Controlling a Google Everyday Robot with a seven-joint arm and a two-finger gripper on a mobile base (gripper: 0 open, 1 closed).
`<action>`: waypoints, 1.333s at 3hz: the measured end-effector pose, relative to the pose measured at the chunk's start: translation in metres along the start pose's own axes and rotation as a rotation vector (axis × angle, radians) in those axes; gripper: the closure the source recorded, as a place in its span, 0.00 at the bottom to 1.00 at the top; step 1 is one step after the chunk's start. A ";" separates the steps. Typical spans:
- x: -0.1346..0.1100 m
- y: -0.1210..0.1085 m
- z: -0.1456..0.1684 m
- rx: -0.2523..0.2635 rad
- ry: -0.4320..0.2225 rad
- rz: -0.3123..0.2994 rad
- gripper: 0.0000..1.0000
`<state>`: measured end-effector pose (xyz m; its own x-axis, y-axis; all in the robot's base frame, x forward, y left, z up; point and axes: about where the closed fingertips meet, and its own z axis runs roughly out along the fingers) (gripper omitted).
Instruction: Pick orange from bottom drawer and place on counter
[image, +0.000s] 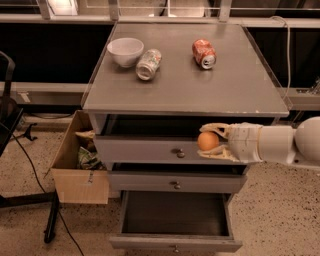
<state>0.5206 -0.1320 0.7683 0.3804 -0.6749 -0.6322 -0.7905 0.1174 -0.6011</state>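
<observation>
The orange (207, 141) is held between the pale fingers of my gripper (210, 142), which reaches in from the right on a white arm. It hangs in front of the top drawer, just below the front edge of the grey counter (185, 85). The gripper is shut on the orange. The bottom drawer (175, 220) stands pulled out below, its dark interior showing nothing inside, with a small knob on its front.
On the counter lie a white bowl (125, 51), a silver can on its side (149, 64) and a red-orange can on its side (204, 53). A cardboard box with clutter (80, 160) stands left of the cabinet. The middle drawer (175, 182) is slightly open.
</observation>
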 end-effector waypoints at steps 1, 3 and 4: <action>-0.025 -0.034 -0.018 0.039 0.026 -0.011 1.00; -0.045 -0.111 -0.034 0.127 0.056 -0.018 1.00; -0.046 -0.151 -0.024 0.159 0.029 -0.003 1.00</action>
<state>0.6106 -0.1359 0.8998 0.3667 -0.6961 -0.6172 -0.7025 0.2277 -0.6742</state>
